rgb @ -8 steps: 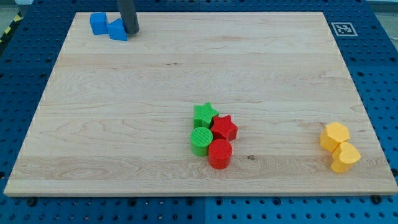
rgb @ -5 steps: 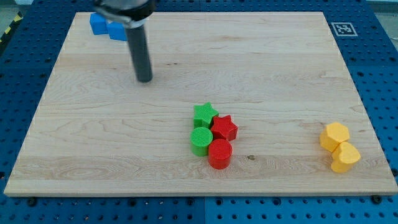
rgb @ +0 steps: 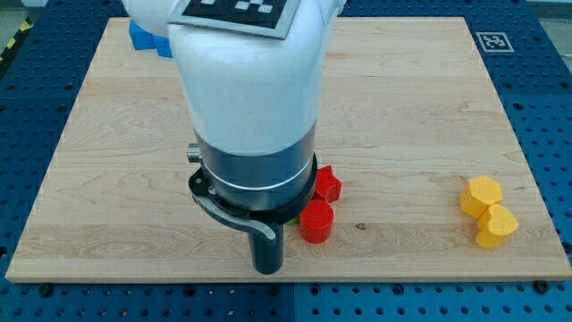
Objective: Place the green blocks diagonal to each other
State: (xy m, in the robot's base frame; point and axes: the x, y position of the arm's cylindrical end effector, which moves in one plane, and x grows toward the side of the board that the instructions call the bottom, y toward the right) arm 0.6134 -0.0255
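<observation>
**Arm loomed over the middle of the board, hiding the green blocks**

The arm's white and grey body [rgb: 246, 98] filled the centre of the view, coming down from the top edge and narrowing to the dark rod. My tip [rgb: 268, 267] stood on the wooden board [rgb: 402, 107] close to the bottom edge, just left of and below the red cylinder [rgb: 315, 221]. The rod carried nothing; it was a bare end resting by the blocks.

The green blocks could hardly be seen: the arm covered the spot beside the red pieces, and only a sliver of green showed at the collar's lower right rim. The red star [rgb: 327, 185] peeked out at the arm's right side, touching or nearly touching the red cylinder below it.

Far to the right, two yellow blocks [rgb: 487, 210] sat together near the board's right edge. Blue blocks [rgb: 145, 38] lay in the top left corner, partly behind the arm. Bare wood stretched between the red pair and the yellow pair, and across the upper right.
</observation>
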